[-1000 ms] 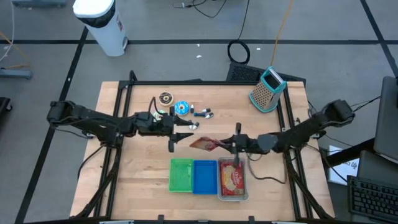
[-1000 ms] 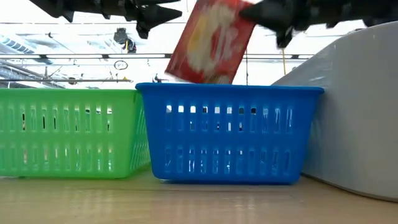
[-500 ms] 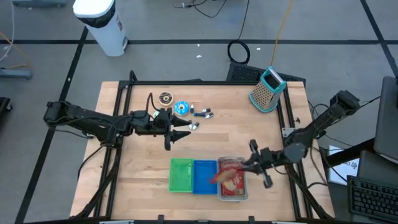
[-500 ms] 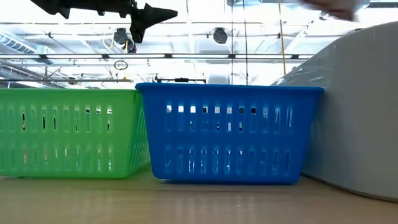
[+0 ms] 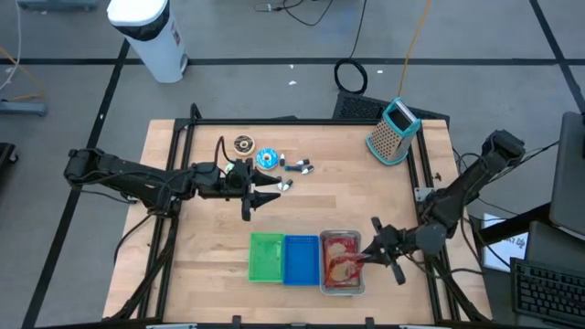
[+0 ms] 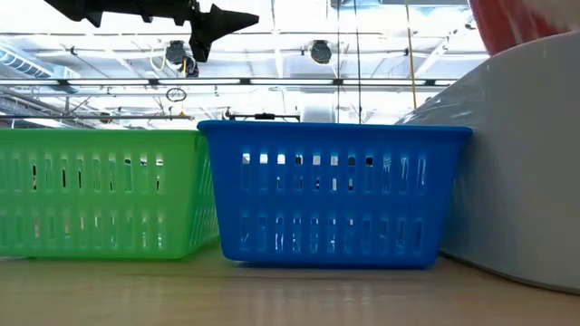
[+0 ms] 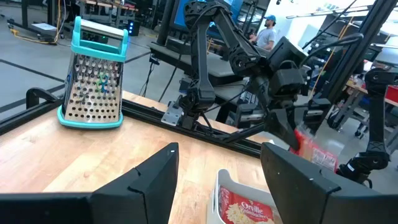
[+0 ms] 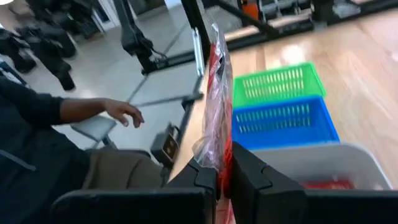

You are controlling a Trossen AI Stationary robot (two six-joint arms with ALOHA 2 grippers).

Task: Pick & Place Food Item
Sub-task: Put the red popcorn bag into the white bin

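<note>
Nearly done: the right gripper (image 5: 368, 260), jaws pinched on a red packet (image 8: 214, 106), holds it over the grey bin (image 5: 322, 286) at the table's (image 5: 210, 247) near edge; another packet (image 5: 342, 245) already lies inside, and release remains. Farther back, the left gripper (image 5: 271, 193) hovers mid-table, jaws spread, empty.

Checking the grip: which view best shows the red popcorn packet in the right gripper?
The right wrist view: the right gripper pinches the popcorn packet edge-on. The high view shows it over the grey bin; the low view only a red corner.
</note>
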